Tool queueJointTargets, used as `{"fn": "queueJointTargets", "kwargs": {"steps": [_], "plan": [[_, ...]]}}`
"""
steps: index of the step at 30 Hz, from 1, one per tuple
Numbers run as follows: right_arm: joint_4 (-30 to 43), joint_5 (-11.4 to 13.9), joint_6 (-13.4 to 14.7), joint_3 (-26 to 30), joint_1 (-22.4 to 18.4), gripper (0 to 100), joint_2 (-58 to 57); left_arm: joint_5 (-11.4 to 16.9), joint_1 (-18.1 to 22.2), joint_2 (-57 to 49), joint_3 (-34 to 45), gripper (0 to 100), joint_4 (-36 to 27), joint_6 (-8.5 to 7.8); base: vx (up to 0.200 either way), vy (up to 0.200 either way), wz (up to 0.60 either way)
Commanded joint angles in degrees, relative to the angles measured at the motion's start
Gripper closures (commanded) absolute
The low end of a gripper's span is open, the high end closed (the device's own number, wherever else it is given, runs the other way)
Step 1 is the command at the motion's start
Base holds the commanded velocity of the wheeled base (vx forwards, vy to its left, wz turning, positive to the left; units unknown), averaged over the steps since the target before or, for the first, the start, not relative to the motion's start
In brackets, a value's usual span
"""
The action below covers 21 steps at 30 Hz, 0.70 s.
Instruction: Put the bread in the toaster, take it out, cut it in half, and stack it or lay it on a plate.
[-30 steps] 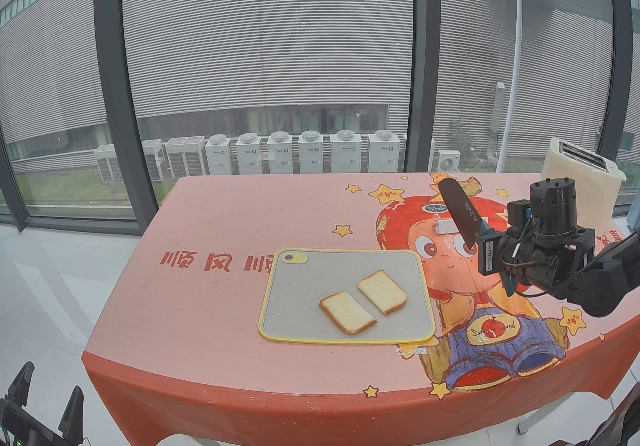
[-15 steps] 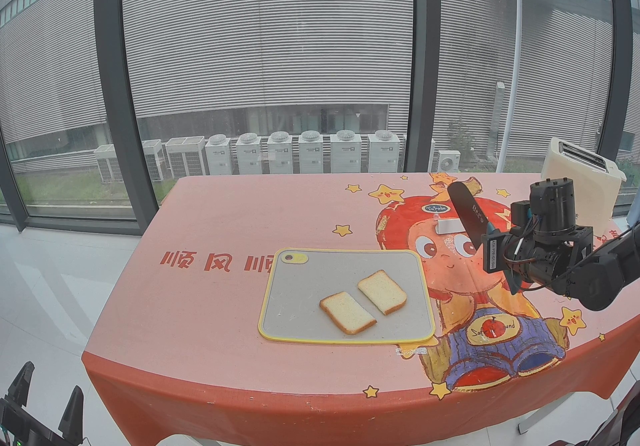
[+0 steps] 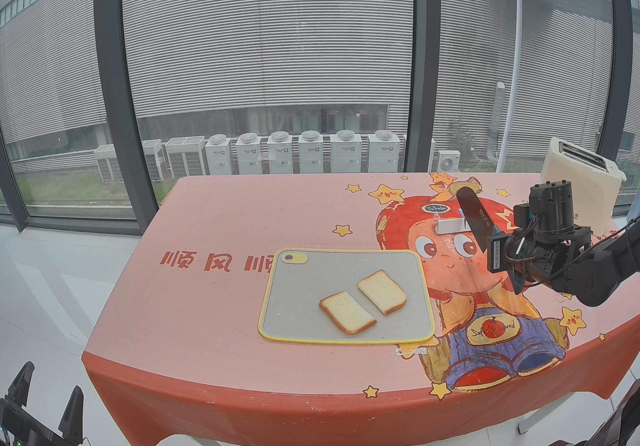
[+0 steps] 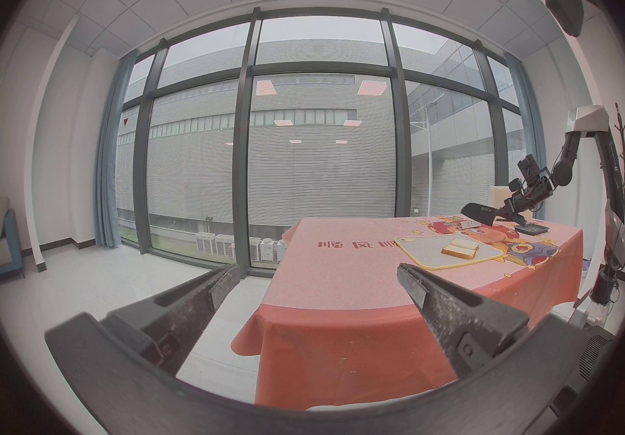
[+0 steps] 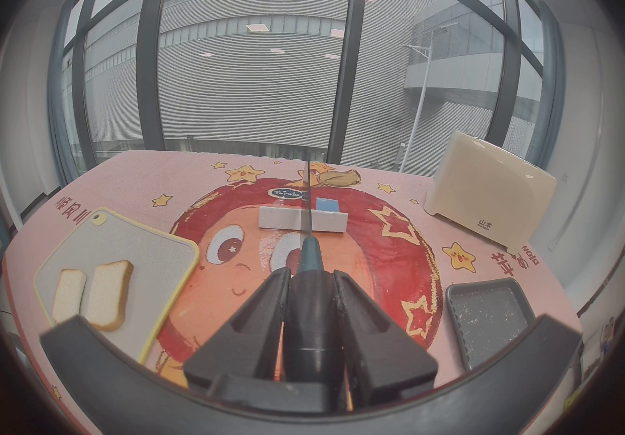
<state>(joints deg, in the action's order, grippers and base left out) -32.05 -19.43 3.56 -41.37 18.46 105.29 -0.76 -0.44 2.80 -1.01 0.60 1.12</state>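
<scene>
right gripper [image 5: 310, 277] clamped on the knife [image 3: 474, 214], blade aimed at the far holder [image 5: 277, 217], likely to stow it; bread [image 3: 347, 312] lies halved on the board [image 3: 293, 307], left; left gripper [image 4: 317, 273] gapes empty

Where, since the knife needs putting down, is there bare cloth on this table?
Bare pink tablecloth lies left of the yellow-rimmed grey cutting board and beyond it toward the window. The right side is crowded: white knife rest, cream toaster, dark rectangular tray, and the right gripper holding the black knife.
</scene>
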Motion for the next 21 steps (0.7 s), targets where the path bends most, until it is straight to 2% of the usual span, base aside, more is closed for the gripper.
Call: {"fn": "queueJointTargets", "kwargs": {"steps": [1, 21], "plan": [[0.0, 0.0, 0.0, 0.0, -0.2, 100, 0.3, 0.0, 0.0, 0.1, 1.0, 0, 0.0, 0.11, 0.0, 0.0, 0.0], [0.1, -0.1, -0.1, 0.0, -0.7, 100, 0.3, 0.0, 0.0, 0.1, 1.0, 0, 0.0, 0.11, 0.0, 0.0, 0.0]]}}
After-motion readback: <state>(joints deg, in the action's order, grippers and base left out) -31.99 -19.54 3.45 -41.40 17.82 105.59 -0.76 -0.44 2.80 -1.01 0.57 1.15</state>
